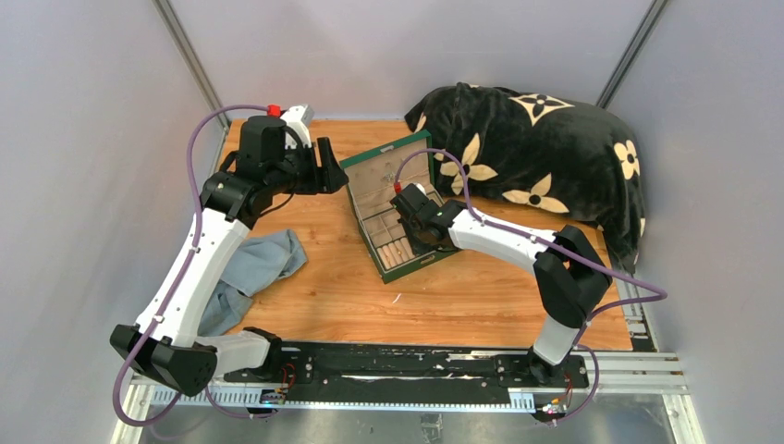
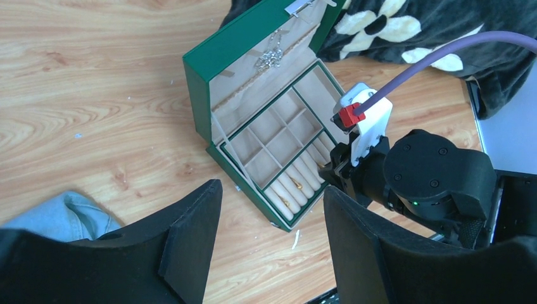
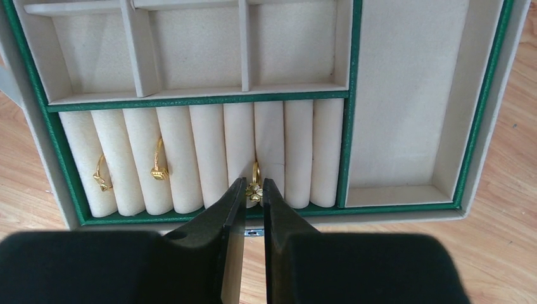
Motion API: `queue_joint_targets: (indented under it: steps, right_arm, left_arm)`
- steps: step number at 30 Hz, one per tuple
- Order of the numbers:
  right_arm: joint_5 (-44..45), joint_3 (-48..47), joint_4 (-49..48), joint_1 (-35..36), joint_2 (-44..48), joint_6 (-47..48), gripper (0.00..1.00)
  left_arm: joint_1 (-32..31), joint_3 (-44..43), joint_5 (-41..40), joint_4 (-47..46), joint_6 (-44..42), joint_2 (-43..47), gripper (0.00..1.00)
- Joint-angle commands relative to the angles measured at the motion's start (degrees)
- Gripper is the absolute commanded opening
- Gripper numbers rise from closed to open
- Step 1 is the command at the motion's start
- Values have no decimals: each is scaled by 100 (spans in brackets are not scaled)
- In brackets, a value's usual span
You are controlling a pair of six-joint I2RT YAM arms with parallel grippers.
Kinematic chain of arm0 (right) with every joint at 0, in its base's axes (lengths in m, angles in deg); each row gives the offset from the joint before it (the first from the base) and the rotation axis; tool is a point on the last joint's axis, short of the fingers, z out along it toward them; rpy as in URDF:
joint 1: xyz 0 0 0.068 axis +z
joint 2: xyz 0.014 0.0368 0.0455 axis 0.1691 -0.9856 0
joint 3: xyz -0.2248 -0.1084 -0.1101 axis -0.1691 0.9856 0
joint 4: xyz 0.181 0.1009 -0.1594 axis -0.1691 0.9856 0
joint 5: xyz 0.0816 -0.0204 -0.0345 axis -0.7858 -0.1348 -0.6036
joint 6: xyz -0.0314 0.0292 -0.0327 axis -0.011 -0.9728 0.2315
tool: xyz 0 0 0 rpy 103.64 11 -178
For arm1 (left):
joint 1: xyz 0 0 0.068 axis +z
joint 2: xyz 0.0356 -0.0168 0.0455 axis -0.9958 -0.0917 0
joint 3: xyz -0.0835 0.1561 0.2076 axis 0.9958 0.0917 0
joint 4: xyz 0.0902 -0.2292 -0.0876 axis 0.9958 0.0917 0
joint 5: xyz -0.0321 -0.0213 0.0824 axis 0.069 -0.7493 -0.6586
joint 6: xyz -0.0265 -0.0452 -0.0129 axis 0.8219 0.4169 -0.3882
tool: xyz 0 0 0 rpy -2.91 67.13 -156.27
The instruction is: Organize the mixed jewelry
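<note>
The green jewelry box (image 1: 365,162) lies open mid-table, its lid propped up. In the right wrist view my right gripper (image 3: 254,184) is shut on a gold ring with a clover top (image 3: 254,190), which sits in a slot between the cream ring rolls (image 3: 209,152). Two more gold rings (image 3: 101,180) (image 3: 159,168) stand in slots further left. A silvery cluster (image 2: 270,58) hangs inside the lid. My left gripper (image 2: 271,190) hovers open and empty above the wood left of the box (image 2: 202,82), with my right gripper (image 1: 405,209) over the box's near end.
A black blanket with cream flowers (image 1: 545,148) fills the back right, touching the box lid. A blue cloth (image 1: 259,264) lies under the left arm. A thin pale sliver (image 2: 296,239) rests on the wood in front of the box. The divided compartments (image 3: 190,44) hold nothing.
</note>
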Motion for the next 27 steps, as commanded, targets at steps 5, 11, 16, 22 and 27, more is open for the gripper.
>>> queue_joint_targets:
  steps: [5, 11, 16, 22, 27]
  right_arm:
    - [329, -151, 90, 28, 16, 212, 31]
    - [258, -232, 112, 22, 36, 205, 36]
    - [77, -507, 326, 29, 65, 220, 45]
    - [312, -609, 367, 16, 177, 245, 41]
    - [379, -581, 467, -74, 93, 201, 15]
  left_arm:
    - [15, 38, 192, 6, -109, -78, 65]
    - [15, 13, 240, 10, -109, -172, 65]
    - [15, 6, 208, 10, -135, -205, 65]
    - [15, -45, 240, -3, -128, -309, 65]
    - [15, -62, 292, -46, -93, -393, 65]
